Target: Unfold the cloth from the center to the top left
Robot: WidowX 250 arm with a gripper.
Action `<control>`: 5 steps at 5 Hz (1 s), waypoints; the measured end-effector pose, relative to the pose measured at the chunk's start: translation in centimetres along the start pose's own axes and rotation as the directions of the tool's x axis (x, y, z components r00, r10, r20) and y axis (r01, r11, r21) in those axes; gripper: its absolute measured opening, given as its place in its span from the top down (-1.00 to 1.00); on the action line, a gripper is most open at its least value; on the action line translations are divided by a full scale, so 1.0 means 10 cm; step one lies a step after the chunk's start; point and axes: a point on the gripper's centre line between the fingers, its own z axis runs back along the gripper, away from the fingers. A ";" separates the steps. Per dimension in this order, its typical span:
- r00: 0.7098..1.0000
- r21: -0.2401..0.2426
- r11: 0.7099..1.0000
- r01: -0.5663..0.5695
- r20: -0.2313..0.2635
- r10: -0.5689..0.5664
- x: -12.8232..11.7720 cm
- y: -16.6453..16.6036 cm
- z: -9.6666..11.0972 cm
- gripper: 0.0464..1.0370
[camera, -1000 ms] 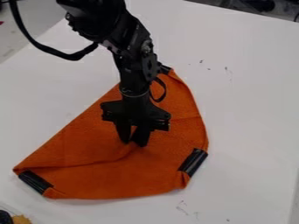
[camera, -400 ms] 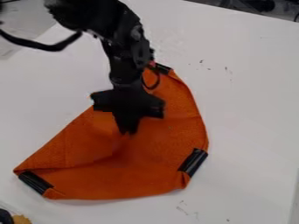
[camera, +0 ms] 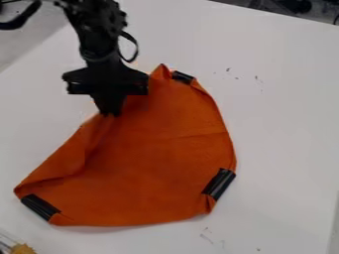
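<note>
the orange cloth (camera: 159, 154) lies on the white surface (camera: 285, 109), spread over the middle and reaching toward the near left, with its left side partly raised and folded. the claw (camera: 110, 113) hangs down over the far left edge of the cloth, its fingertips together and grasping a pinch of the fabric. from that pinch, a soft ridge runs through the cloth toward the near left, where a loose fold leads on to the near left corner. just right of the claw, the far edge rises to a small pointed peak. beside that peak, on the right, a black strip (camera: 183, 77) sits at the cloth's far end. a second black strip (camera: 218, 184) lies slantwise at the near right corner, and a third black strip (camera: 39, 207) at the near left corner. the right edge bows outward between the far strip and the near right one, and a faint crease crosses the cloth on that side. the near edge curves gently between the two near corners. the black arm (camera: 96, 30) comes in from the far left, with a thin dark loop of cable (camera: 135, 49) at its right side. at the near left edge of the view is a small yellow-brown thing (camera: 24, 249), apart from the cloth. small dark marks dot the surface right of the far strip and just beyond the cloth's near edge.
</note>
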 end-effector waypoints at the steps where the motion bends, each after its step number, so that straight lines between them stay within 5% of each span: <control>1: 0.999 -0.033 0.999 0.032 -0.023 -0.032 0.34 0.31 -0.26 0.96; 3: 0.992 -0.049 0.993 0.111 -0.051 -0.113 0.75 0.60 -0.57 0.91; 4: 0.989 -0.045 0.990 0.130 -0.062 -0.133 0.84 0.74 -0.65 0.58; 5: 0.989 -0.012 0.990 0.141 -0.051 -0.141 0.91 0.86 -0.63 0.02</control>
